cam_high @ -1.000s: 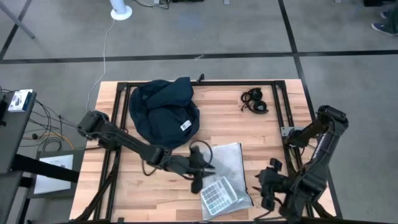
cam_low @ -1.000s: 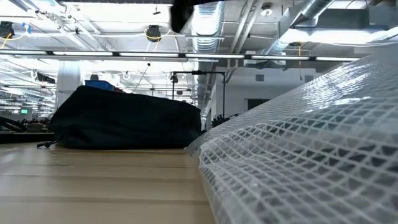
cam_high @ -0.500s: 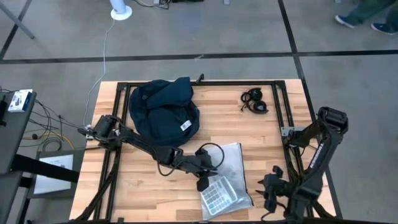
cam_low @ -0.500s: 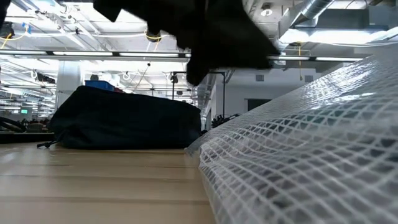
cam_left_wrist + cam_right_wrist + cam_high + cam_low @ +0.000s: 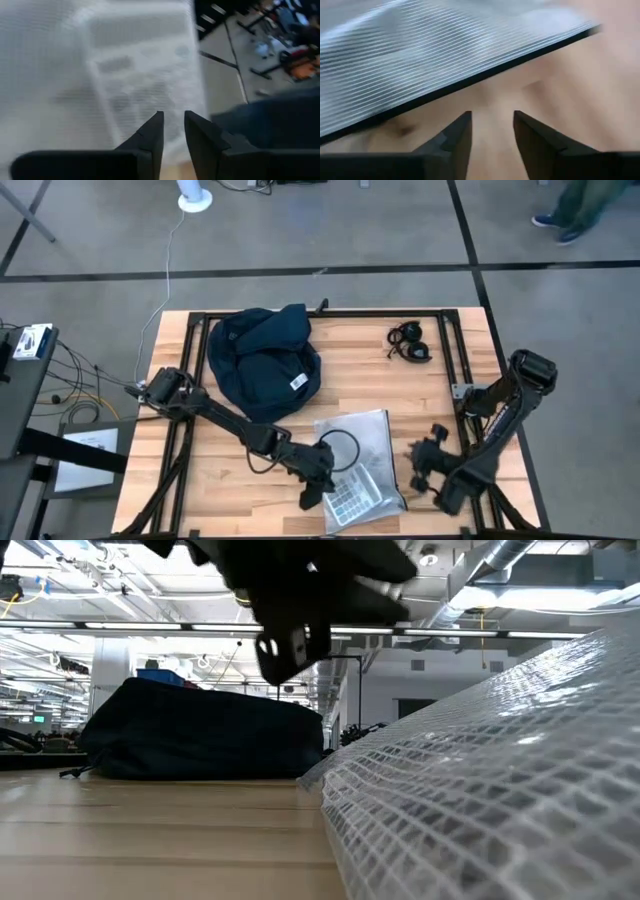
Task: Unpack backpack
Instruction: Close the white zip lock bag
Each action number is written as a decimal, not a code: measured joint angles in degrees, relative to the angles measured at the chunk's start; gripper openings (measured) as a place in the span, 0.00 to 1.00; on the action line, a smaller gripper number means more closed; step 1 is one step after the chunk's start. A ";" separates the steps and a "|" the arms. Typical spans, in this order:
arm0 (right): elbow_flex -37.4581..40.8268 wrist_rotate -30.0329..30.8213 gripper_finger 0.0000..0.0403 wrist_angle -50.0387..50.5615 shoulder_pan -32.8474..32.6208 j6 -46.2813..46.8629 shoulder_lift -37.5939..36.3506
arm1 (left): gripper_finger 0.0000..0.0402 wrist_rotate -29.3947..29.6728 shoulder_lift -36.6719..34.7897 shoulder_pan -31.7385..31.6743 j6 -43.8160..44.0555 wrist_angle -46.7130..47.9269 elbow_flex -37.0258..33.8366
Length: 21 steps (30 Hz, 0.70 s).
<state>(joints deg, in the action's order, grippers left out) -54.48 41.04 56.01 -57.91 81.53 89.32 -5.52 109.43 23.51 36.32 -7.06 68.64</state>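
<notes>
The dark navy backpack [image 5: 262, 363] lies flat on the wooden table [image 5: 440, 400] at the far left, and also shows in the low view [image 5: 200, 735]. A clear mesh pouch [image 5: 362, 450] holding a calculator [image 5: 350, 495] lies near the front edge. My left gripper [image 5: 308, 500] hovers above the pouch's near left corner, fingers slightly apart with nothing between them [image 5: 173, 122]. My right gripper [image 5: 414, 462] stands open just right of the pouch, whose dark edge [image 5: 470, 82] lies ahead of its fingers [image 5: 492, 125].
A black coiled cable or headset [image 5: 408, 343] lies at the far right of the table. Black frame rails [image 5: 455, 350] run along the table's sides. Bare wood lies between the backpack and the cable. A person walks on the floor beyond the far right corner [image 5: 570, 210].
My left gripper has swung toward the table's near edge, coming over the pouch's near left corner. My right gripper has moved left and a little toward the far edge, closer to the pouch's right side. The backpack and pouch have stayed put.
</notes>
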 joint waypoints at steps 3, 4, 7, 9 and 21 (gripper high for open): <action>0.02 1.76 0.12 2.59 5.41 -4.55 -0.02 | 0.05 0.20 0.00 1.29 1.53 -0.22 0.04; 0.02 2.14 0.06 1.63 7.54 -8.23 -0.02 | 0.03 0.26 0.07 1.58 2.14 -0.47 0.04; 0.02 2.39 0.02 -3.42 14.59 -21.36 -0.02 | 0.01 -0.18 1.05 2.32 2.96 -2.41 0.14; 0.02 2.41 0.01 -5.36 18.94 -27.38 -0.02 | 0.00 -1.96 2.37 2.56 2.77 -3.15 0.15; 3.57 -9.06 0.00 -20.30 27.67 -39.92 -0.33 | 0.00 -3.03 9.70 0.99 4.66 -7.29 0.14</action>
<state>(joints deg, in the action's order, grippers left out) -50.91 31.97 35.71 -30.24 41.61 88.99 -8.55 119.12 24.50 40.98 -14.35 68.78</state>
